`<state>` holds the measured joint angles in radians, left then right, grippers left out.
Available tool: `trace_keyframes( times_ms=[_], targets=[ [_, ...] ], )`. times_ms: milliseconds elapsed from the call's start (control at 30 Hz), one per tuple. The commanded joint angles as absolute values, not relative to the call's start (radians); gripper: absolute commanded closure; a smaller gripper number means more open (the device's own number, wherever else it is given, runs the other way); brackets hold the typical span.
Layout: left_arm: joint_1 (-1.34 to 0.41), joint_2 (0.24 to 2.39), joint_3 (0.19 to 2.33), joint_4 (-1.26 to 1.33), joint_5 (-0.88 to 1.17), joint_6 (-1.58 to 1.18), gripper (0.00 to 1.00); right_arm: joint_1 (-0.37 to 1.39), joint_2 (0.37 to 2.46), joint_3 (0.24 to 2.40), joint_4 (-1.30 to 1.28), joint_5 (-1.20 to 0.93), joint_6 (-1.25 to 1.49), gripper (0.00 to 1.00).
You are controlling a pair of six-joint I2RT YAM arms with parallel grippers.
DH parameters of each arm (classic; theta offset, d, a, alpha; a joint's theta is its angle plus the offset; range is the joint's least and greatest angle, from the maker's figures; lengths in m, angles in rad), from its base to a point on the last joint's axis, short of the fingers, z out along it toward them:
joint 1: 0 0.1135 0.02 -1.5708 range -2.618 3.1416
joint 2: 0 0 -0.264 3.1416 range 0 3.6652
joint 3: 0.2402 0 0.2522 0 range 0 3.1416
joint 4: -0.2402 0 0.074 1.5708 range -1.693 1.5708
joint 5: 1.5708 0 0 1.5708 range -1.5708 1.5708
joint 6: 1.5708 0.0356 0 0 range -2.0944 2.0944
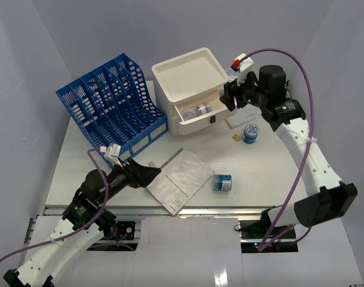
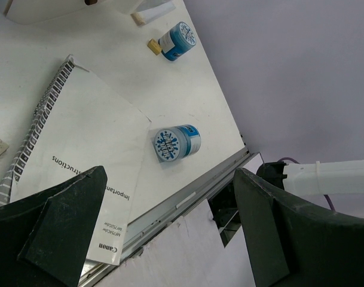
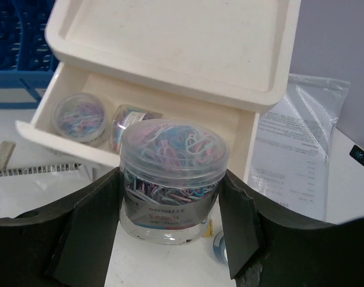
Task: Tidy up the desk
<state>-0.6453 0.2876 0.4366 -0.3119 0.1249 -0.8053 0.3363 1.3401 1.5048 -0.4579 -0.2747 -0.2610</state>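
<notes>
**Q:** What is on the left?
**A:** My left tool (image 1: 147, 175) is spread wide and holds nothing. Beneath it a white booklet (image 1: 180, 178) lies on the surface (image 1: 80, 170).
**Q:** And on the right?
**A:** My right tool (image 3: 170, 200) pinches a clear jar of paper clips (image 3: 173, 149), just in front of an open drawer (image 3: 62, 128), above the same surface.
</notes>
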Motion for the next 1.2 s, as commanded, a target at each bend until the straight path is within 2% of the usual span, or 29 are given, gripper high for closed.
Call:
trace_keyframes(
  times_ms=[0, 133, 200, 367, 433, 533, 600, 700, 833, 900, 967, 1000, 1167],
  targets=[
    [-0.641, 0.276, 0.466, -0.303, 0.135, -0.814, 0.02, 0.343, 1.454, 1.601, -0.380, -0.168, -0.227, 0.59],
    [-0.641, 0.274, 0.471, -0.318, 0.131, -0.811, 0.02, 0.344, 1.529, 1.633, -0.370, -0.135, -0.234, 0.56],
    [-0.641, 0.278, 0.481, -0.323, 0.128, -0.802, 0.02, 0.342, 1.548, 1.621, -0.353, -0.133, -0.238, 0.51],
    [-0.641, 0.364, 0.532, -0.322, 0.126, -0.752, 0.02, 0.342, 1.586, 1.611, -0.334, -0.109, -0.255, 0.10],
    [-0.641, 0.408, 0.558, -0.322, 0.126, -0.726, 0.02, 0.342, 1.583, 1.610, -0.336, -0.117, -0.256, 0.04],
    [-0.641, 0.517, 0.638, -0.325, 0.127, -0.642, 0.02, 0.342, 1.544, 1.598, -0.339, -0.150, -0.256, 0.10],
    [-0.641, 0.603, 0.709, -0.326, 0.121, -0.573, 0.02, 0.344, 1.509, 1.586, -0.350, -0.223, -0.282, 0.10],
    [-0.641, 0.755, 0.848, -0.356, 0.089, -0.449, 0.02, 0.342, 1.398, 1.516, -0.370, -0.445, -0.399, 0.09],
    [-0.641, 1.025, 1.119, -0.364, 0.072, -0.240, 0.07, 0.344, 1.265, 1.304, -0.507, -0.863, -0.759, 0.02],
    [-0.638, 1.140, 1.233, -0.365, 0.102, -0.143, 0.15, 0.342, 1.194, 1.217, -0.613, -0.935, -1.111, 0.14],
    [-0.628, 1.265, 1.354, -0.379, 0.169, -0.023, 0.28, 0.345, 1.160, 1.143, -0.671, -0.936, -1.227, 0.17],
    [-0.620, 1.333, 1.421, -0.389, 0.187, 0.034, 0.31, 0.346, 1.154, 1.121, -0.704, -0.925, -1.259, 0.20],
    [-0.581, 1.571, 1.650, -0.408, 0.268, 0.194, 0.35, 0.357, 1.180, 1.075, -0.773, -0.830, -1.420, 0.33]
  ],
)
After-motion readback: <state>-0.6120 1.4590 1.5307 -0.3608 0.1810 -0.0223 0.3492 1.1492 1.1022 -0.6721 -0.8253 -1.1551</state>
